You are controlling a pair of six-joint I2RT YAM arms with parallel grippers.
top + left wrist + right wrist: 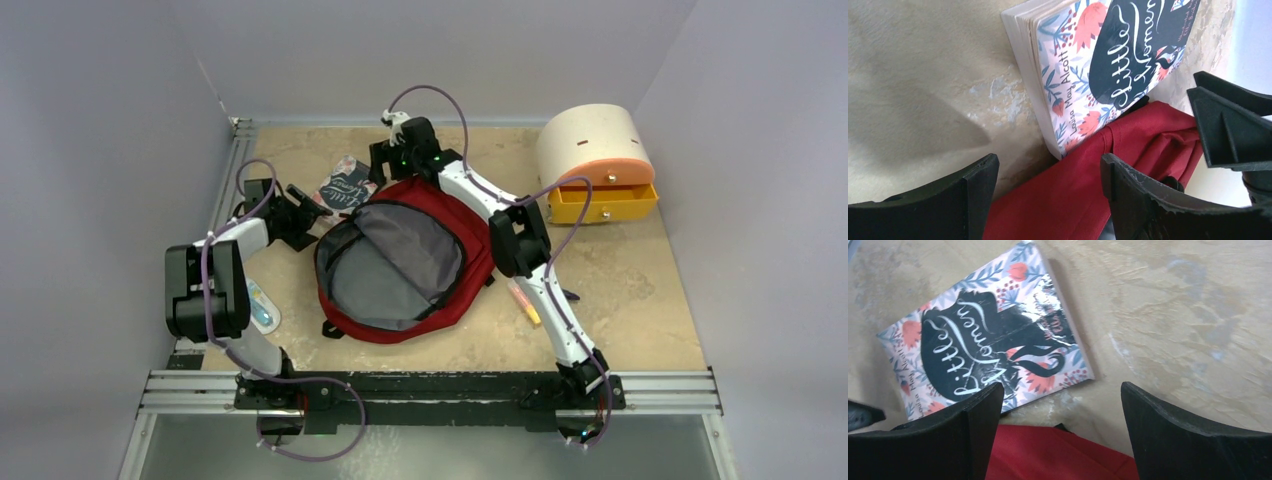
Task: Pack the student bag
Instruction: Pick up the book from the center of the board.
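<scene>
tan tabletop (620, 300), one student bag (400, 262), one book (343, 186)

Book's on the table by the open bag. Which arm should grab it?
Left, probably. The book lies straight ahead of the open left gripper, with its page edge facing the gripper. The right gripper, also open, hangs over the bag rim with the book off to one side.

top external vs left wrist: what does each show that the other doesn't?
Top external only: the drawer box with its yellow drawer pulled out, and the student bag lying open, its grey lining exposed. Left wrist only: the book close enough to read its title, Little Women, and see its page edges. Both: the book at the red bag's edge, with the left gripper open near them.
</scene>
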